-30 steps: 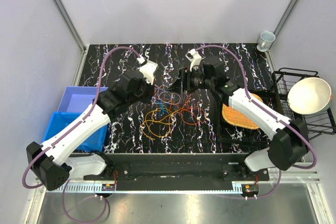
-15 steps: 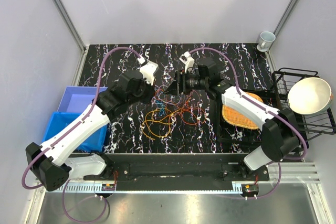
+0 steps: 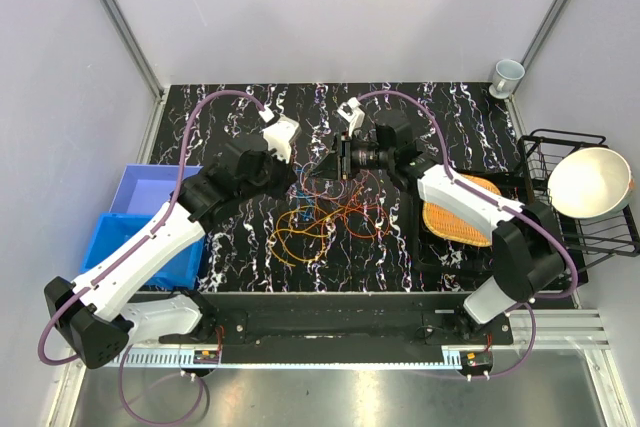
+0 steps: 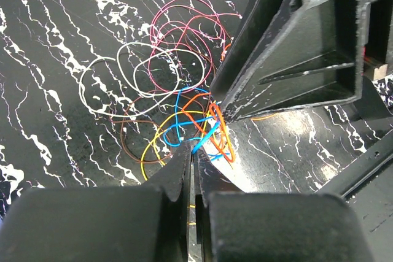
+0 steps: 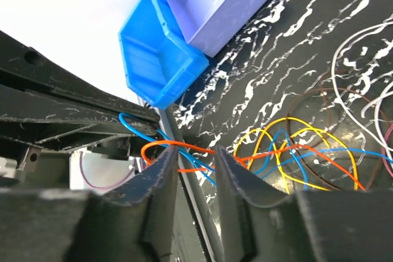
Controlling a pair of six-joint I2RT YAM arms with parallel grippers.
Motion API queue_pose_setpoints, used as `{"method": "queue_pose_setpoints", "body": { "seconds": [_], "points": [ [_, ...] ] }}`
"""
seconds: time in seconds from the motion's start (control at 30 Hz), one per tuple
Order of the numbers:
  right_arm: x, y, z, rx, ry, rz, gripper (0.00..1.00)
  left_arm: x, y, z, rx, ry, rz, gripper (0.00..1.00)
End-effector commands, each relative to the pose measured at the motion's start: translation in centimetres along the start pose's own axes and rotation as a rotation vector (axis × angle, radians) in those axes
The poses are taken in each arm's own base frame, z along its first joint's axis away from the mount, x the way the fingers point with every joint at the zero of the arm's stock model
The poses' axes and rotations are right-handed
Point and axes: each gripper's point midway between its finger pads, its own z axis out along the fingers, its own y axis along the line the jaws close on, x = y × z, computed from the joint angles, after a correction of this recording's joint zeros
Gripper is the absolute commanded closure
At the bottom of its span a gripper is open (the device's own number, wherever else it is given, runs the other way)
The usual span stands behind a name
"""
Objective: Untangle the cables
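Right tool (image 5: 193,153) stands part-open, with orange and blue strands of the cables (image 5: 288,145) crossing its gap. Just opposite, left tool (image 4: 191,154) is clenched, apparently pinching a blue strand. Beyond both tools the tangle lies looped on the marbled surface (image 4: 55,121). Step in hand: securing a second hold. Next: close, then draw apart gently.

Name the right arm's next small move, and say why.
Probably close the right gripper on the orange cable: it crosses between the parted jaws, while the left gripper, shut, seems to pinch the blue cable, so the two could then be pulled apart.
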Motion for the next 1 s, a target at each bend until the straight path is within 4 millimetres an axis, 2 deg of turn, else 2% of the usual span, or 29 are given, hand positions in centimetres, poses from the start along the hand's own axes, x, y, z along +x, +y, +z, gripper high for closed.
{"method": "queue_pose_setpoints", "body": {
  "seconds": [0.0,0.1,0.23,0.27,0.4,0.43,0.5,0.53,0.63,0.87,0.97],
  "points": [
    [-0.2,1.7,0.3,-0.096,-0.006,-0.026,0.67,-2.7,-0.8,-1.3,0.040,-0.088,0.013,1.00],
    [0.0,2.0,0.3,-0.119,-0.003,-0.026,0.73,-2.7,-0.7,-1.3,0.037,-0.088,0.012,1.00],
    [-0.1,1.7,0.4,-0.109,-0.022,-0.012,0.72,-3.0,-0.8,-1.5,0.042,-0.095,0.010,1.00],
    [-0.1,1.5,0.5,-0.101,-0.027,-0.009,0.64,-3.1,-1.0,-1.6,0.050,-0.099,0.011,1.00],
    [0.1,-0.3,0.9,-0.023,-0.022,0.011,0.52,-3.8,-1.2,-2.7,0.057,-0.116,0.013,1.00],
    [0.4,-0.8,1.1,-0.006,-0.017,0.019,0.52,-4.9,-1.2,-3.4,0.056,-0.142,0.013,1.00],
    [1.1,-2.2,1.5,0.032,-0.006,0.042,0.52,-5.7,-1.2,-4.3,0.051,-0.154,0.024,1.00],
    [1.4,-2.6,1.6,0.039,-0.002,0.053,0.52,-7.2,-1.2,-5.2,0.047,-0.189,0.028,1.00],
    [2.5,-4.0,1.9,0.076,0.010,0.089,0.53,-8.8,-1.2,-6.4,0.040,-0.213,0.050,1.00],
    [3.3,-6.3,1.4,0.192,0.017,0.088,0.54,-11.0,-0.8,-8.2,0.006,-0.270,0.068,1.00],
    [4.1,-6.9,1.7,0.199,0.040,0.104,0.54,-12.5,-0.7,-9.1,-0.007,-0.309,0.073,1.00]
  ]
}}
